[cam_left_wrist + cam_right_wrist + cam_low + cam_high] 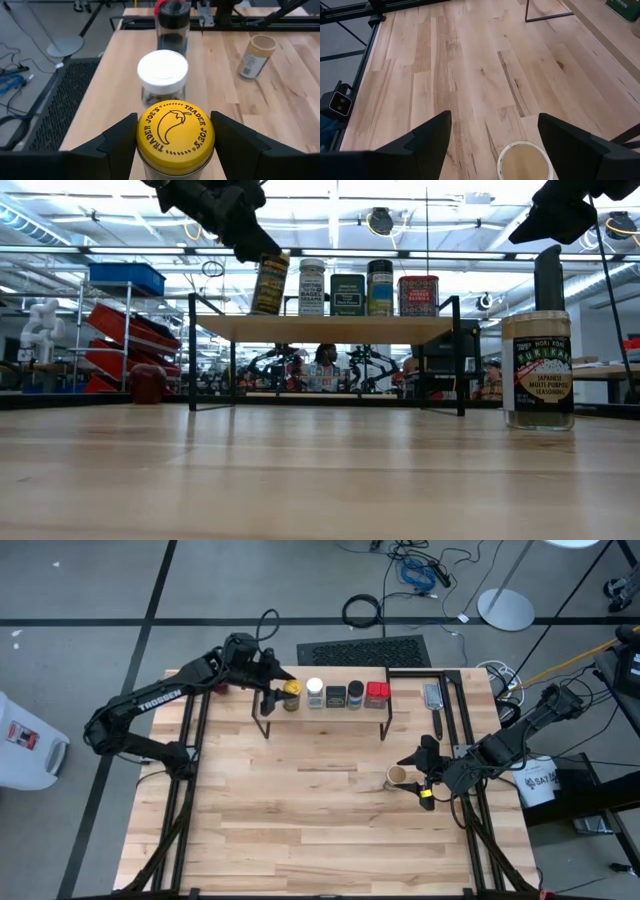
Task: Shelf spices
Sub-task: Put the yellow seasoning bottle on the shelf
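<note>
- The yellow-topped jar [175,136] is being set at the left end of the shelf [325,712]; it is clamped, tilted, by the left gripper [175,145].
- Four spices are lined up beside it.
- The tan-topped jar [397,778] is left on the table, the right gripper [492,135] spread wide above it; descent and closing are judged next.

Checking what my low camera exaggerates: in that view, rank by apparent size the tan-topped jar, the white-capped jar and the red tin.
1. Tan-topped jar, clearly largest, though it stands nearest the camera on the table, so that is unreliable.
2. White-capped jar.
3. Red tin, shorter but wider; these two on the shelf look nearly alike.
</note>
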